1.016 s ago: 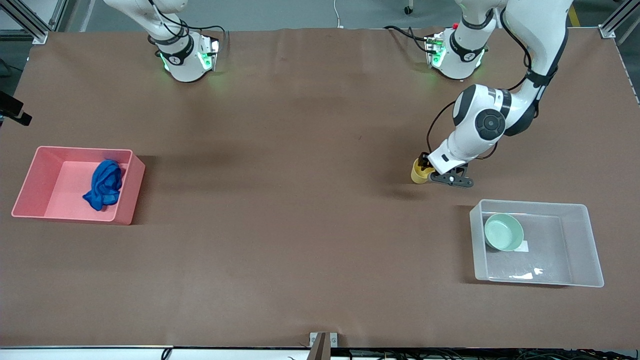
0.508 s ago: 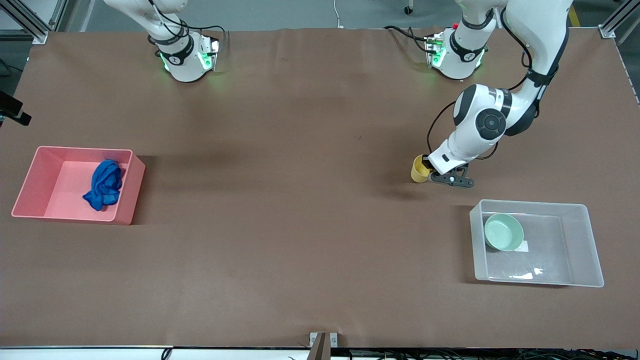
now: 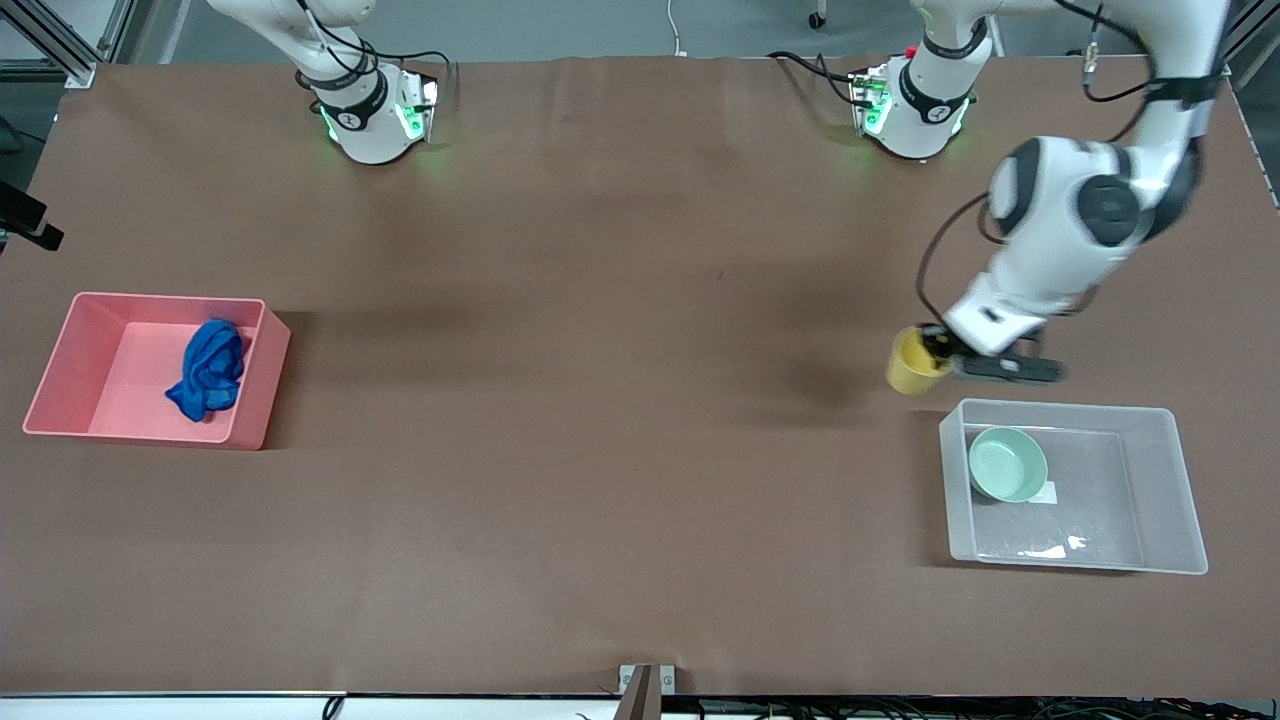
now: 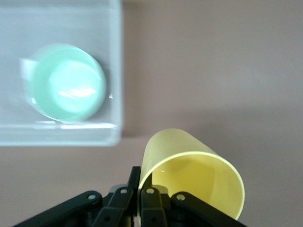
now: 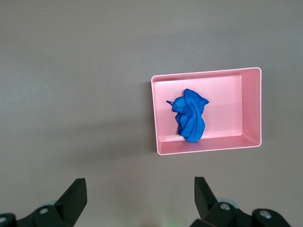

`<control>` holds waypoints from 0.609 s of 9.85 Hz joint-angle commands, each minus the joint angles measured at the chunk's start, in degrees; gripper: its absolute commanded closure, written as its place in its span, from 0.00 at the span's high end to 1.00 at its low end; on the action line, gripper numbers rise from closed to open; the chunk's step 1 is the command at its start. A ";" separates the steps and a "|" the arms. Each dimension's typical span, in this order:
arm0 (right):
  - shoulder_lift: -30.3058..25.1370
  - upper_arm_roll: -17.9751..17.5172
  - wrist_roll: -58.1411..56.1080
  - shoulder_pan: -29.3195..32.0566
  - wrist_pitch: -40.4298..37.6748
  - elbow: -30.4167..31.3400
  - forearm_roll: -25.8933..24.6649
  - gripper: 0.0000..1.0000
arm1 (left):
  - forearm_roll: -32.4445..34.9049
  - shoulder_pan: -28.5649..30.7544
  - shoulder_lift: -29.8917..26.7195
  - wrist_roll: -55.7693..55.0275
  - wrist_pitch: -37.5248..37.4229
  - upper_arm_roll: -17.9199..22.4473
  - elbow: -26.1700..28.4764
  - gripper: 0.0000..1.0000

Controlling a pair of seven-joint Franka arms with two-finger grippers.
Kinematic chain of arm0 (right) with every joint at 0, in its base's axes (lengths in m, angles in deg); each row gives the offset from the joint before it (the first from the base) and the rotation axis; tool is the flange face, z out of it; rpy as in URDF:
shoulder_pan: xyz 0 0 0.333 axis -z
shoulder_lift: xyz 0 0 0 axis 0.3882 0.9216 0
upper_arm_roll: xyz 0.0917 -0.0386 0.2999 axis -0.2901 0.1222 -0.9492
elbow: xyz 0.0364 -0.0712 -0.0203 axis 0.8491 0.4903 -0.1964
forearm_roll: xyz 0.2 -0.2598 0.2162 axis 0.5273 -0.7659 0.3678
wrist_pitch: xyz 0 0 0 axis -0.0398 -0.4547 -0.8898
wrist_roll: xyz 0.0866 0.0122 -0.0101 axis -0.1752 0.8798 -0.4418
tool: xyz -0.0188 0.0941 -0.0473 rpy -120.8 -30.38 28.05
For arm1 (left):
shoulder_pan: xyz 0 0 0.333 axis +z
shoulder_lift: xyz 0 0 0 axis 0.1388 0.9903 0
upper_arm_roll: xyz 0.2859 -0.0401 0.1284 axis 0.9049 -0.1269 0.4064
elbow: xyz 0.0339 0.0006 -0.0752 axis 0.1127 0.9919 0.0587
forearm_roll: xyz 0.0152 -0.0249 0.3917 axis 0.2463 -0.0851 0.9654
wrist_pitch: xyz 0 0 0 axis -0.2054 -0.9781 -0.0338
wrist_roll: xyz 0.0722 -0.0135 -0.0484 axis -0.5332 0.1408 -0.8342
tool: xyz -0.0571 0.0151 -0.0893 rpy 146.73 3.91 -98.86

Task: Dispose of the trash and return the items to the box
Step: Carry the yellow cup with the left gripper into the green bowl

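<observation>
My left gripper (image 3: 935,352) is shut on the rim of the yellow cup (image 3: 911,366) and holds it in the air over the table, just beside the clear box (image 3: 1170,495). In the left wrist view the cup (image 4: 194,175) is pinched at its wall, one finger inside and one outside. The mint-green bowl (image 3: 1007,464) lies in the clear box, also in the left wrist view (image 4: 66,81). The blue rag (image 3: 208,368) lies in the pink bin (image 3: 262,370). My right gripper (image 5: 139,194) is open and empty, high over the table; it waits.
The pink bin stands at the right arm's end of the table, the clear box at the left arm's end. The two arm bases (image 3: 372,110) (image 3: 912,105) stand along the table's edge farthest from the front camera.
My left gripper has lifted the yellow cup and carried it toward the clear box. The right arm has not moved.
</observation>
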 commanded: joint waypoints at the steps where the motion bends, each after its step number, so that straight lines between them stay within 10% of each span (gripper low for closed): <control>1: 0.21 -0.14 -0.11 0.25 -0.76 -0.65 0.92 1.00 | 0.39 -0.01 11.61 6.96 -8.18 5.16 -15.08 0.00; 6: 0.21 -0.14 -0.20 0.25 -1.55 -0.73 0.92 1.00 | -3.47 0.78 29.22 19.21 -12.36 12.22 -33.43 0.02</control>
